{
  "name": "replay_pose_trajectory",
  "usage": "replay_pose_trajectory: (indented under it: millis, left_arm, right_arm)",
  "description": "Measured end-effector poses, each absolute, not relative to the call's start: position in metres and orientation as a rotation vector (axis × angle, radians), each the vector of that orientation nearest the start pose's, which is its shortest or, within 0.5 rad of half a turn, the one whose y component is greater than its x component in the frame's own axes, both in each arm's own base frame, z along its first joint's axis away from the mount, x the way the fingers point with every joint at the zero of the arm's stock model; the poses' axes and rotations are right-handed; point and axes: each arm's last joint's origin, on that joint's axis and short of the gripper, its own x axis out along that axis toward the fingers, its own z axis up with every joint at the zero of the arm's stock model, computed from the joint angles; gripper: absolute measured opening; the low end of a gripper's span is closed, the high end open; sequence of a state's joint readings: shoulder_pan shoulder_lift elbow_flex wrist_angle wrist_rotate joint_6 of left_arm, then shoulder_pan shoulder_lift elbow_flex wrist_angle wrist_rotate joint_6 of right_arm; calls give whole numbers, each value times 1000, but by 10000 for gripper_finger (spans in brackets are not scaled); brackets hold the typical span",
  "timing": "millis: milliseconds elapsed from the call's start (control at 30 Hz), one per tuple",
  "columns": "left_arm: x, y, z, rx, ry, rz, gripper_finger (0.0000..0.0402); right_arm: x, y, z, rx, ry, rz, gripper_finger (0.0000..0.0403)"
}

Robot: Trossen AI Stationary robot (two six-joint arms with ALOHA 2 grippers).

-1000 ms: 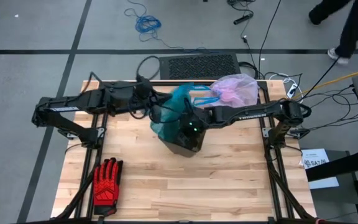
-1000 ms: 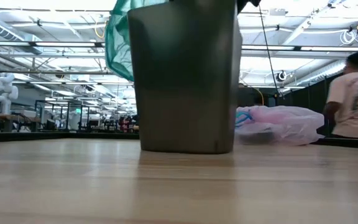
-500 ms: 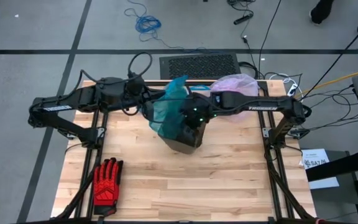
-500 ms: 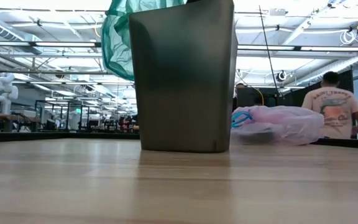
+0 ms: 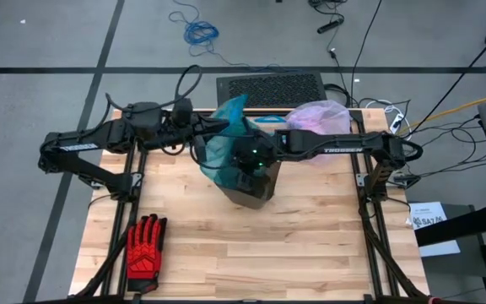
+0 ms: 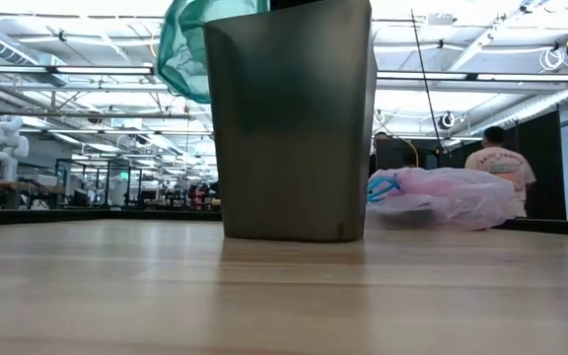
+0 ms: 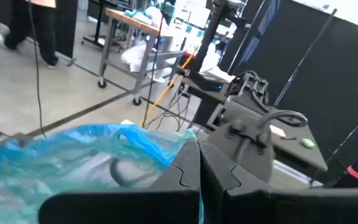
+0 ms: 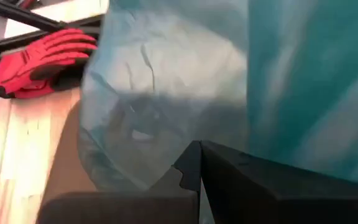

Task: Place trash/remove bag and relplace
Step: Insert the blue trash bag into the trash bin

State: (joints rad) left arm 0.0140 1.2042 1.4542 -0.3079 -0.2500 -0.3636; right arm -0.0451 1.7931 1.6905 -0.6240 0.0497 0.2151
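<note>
The left gripper clenches the teal bag (image 5: pixel 224 139) rim; the right gripper (image 5: pixel 245 160), shut and empty, works inside the bag in the bin (image 6: pixel 292 123) mid-bench. The removed pink bag (image 5: pixel 321 120) lies at the far edge.

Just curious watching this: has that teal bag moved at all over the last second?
Yes. In the high view the teal bag has shifted left and toward the table's far edge, judged against the grey bin.

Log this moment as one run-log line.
step: fitting teal bag on bin | left pincer: shut on teal bag | right pincer: shut, empty, inside teal bag | pink bag: on table behind bin
</note>
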Motion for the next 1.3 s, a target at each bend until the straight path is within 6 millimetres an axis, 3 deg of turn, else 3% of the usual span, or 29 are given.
replay_pose_trajectory:
  millis: [433,600,733,900,1000,1167,1300]
  left_arm:
    - [267,5,411,-510,-58,230,0]
    - [269,5,400,-516,-56,231,0]
    - [269,5,398,-540,-55,228,0]
    - [270,5,401,-537,-81,222,0]
    - [270,6,403,-541,-110,227,0]
    - [270,12,410,-547,-187,230,0]
    - [268,14,412,-555,-204,217,0]
  right_arm:
    - [385,-17,295,370,1077,-238,0]
    - [385,-16,288,431,1124,-144,0]
    - [375,-14,303,481,1107,-70,0]
    - [346,-10,347,434,982,4,0]
    - [334,-5,372,299,842,-48,0]
    - [347,0,388,55,608,-249,0]
    - [368,3,374,-18,593,-288,0]
